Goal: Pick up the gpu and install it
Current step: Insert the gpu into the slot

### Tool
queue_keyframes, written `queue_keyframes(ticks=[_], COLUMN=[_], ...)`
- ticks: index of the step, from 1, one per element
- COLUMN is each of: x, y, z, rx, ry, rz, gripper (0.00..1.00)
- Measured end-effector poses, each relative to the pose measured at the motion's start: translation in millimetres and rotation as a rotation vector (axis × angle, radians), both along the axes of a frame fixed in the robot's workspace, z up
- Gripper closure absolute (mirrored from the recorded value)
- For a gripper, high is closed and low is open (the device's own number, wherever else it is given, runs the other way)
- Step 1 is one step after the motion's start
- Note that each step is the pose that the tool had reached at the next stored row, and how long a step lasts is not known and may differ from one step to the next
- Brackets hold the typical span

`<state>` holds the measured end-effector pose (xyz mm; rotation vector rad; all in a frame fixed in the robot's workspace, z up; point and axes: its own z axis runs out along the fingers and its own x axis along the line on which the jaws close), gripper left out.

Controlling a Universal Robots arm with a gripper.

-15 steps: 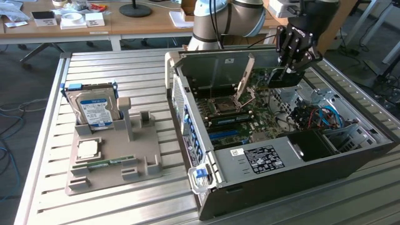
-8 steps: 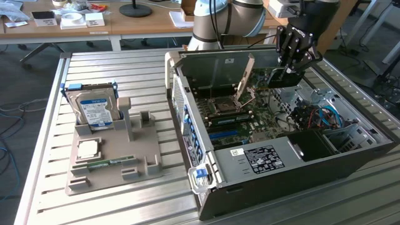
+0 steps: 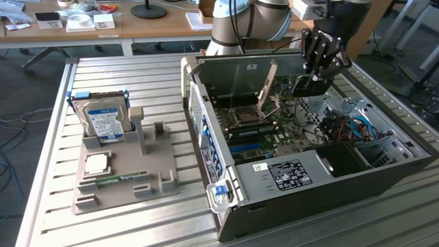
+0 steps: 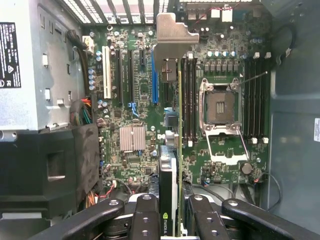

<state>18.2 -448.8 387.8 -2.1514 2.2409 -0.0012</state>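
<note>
gpu [image 4: 169,175] is grasped by the gripper [image 4: 173,225], whose black fingers [image 4: 145,217] press against its two flat faces. In the wrist view the card appears edge-on, with its black cooler face on one side and the thin green board on the other. Its silver metal bracket [image 4: 172,35] is at the end farthest from the fingers, toward the slotted wall of the case.

The card hangs inside the open computer case [image 3: 309,206], over the green motherboard [image 4: 135,100] and clear of it. It lines up with the strip of board between the blue slot [image 4: 154,82] and the dark memory slots [image 4: 187,100]. The processor socket [image 4: 220,107], with its metal frame, lies just beyond those slots. A small silver heatsink [image 4: 132,138] sits on the other side of the card.

In the exterior view the gripper [image 3: 317,77] reaches down over the far part of the case with the dark gpu [image 3: 309,86] in its grasp. The case lies on its side on the slatted metal table [image 3: 123,72].

Toward the exterior view's left, well apart from the case, a grey holder [image 3: 123,195] rests on the table. A hard drive [image 3: 103,121] stands upright in it, and a square processor chip [image 3: 96,163] and a slim memory stick [image 3: 113,180] lie flat on it.
</note>
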Motion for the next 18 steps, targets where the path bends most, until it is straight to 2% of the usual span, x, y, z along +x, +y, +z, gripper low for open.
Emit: queue_keyframes(ticks=[9, 18], x=[-13.7, -16.9], y=[0.0, 0.1], z=[-14.0, -20.0], rx=[0.0, -0.0004], ry=[0.0, -0.0016], rz=[0.003, 0.026], gripper=[0.73, 0.73])
